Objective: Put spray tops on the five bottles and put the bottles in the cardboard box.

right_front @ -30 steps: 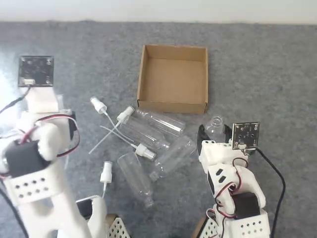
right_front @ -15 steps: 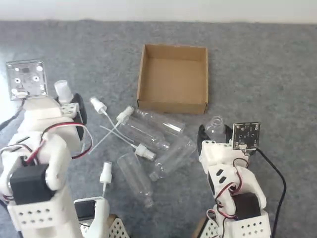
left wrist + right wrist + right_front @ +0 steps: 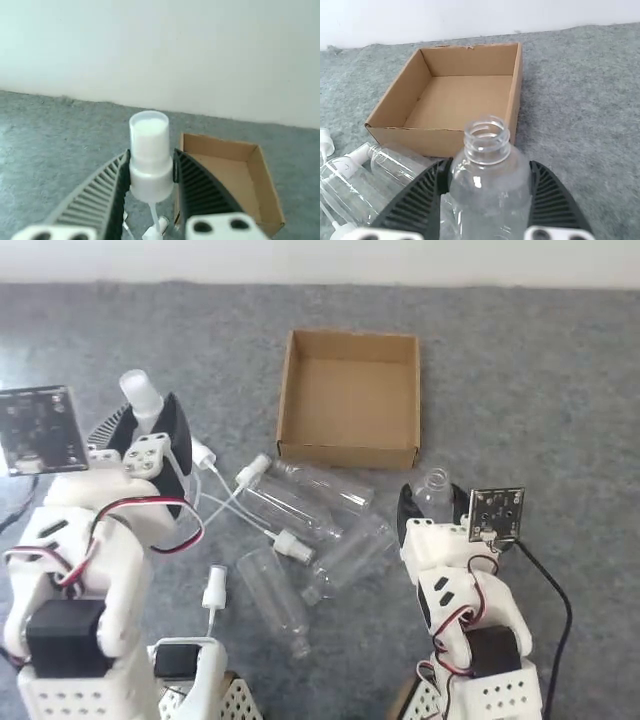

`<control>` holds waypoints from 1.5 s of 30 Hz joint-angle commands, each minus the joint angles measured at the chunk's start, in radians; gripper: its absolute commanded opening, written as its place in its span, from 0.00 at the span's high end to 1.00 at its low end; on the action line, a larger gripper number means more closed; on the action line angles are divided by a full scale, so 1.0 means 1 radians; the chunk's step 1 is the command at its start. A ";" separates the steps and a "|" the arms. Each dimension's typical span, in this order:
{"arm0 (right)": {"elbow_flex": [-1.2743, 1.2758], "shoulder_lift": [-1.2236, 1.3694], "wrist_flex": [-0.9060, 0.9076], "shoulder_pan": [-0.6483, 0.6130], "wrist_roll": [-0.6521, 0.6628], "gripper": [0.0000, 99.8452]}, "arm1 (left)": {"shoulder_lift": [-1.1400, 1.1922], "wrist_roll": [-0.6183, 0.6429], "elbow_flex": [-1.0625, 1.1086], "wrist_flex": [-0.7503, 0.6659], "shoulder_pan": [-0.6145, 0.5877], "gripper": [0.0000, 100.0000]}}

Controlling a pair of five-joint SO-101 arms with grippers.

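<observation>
My left gripper (image 3: 148, 425) is shut on a white spray top (image 3: 141, 395), held upright in the air at the left of the table; its dip tube hangs down between the fingers (image 3: 110, 185). In the left wrist view the spray top (image 3: 150, 155) stands to the left of the cardboard box (image 3: 250, 165). My right gripper (image 3: 432, 508) is shut on a clear bottle (image 3: 436, 485), upright with an open neck, to the right of the pile. The bottle (image 3: 487, 175) is just in front of the open, empty cardboard box (image 3: 435, 135).
The cardboard box (image 3: 347, 453) sits at the back centre. Several clear bottles (image 3: 318, 486) lie criss-crossed on the grey carpet between the arms. Four loose spray tops (image 3: 295, 545) (image 3: 214, 590) (image 3: 252, 472) lie among and beside them, with long tubes.
The left arm has lifted the spray top. The right arm with its bottle has hardly moved.
</observation>
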 commanded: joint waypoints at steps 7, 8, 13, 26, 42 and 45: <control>-0.127 -0.016 -0.061 -0.076 -0.003 0.87 | -0.014 0.130 -0.005 -0.133 0.101 0.97; -0.140 -0.016 -0.065 -0.105 -0.003 0.87 | -0.014 0.143 -0.005 -0.144 0.107 0.97; -0.141 -0.015 -0.173 -0.278 0.034 0.87 | -0.014 0.193 -0.005 -0.204 0.138 0.97; 0.005 -0.015 -0.332 -0.519 0.180 0.87 | -0.015 0.265 -0.005 -0.215 0.170 0.97; 0.103 -0.015 -0.363 -0.519 0.181 0.87 | -0.015 0.258 0.042 -0.227 0.413 0.97; 0.103 -0.015 -0.363 -0.519 0.181 0.87 | -0.015 0.258 0.067 -0.253 0.433 0.97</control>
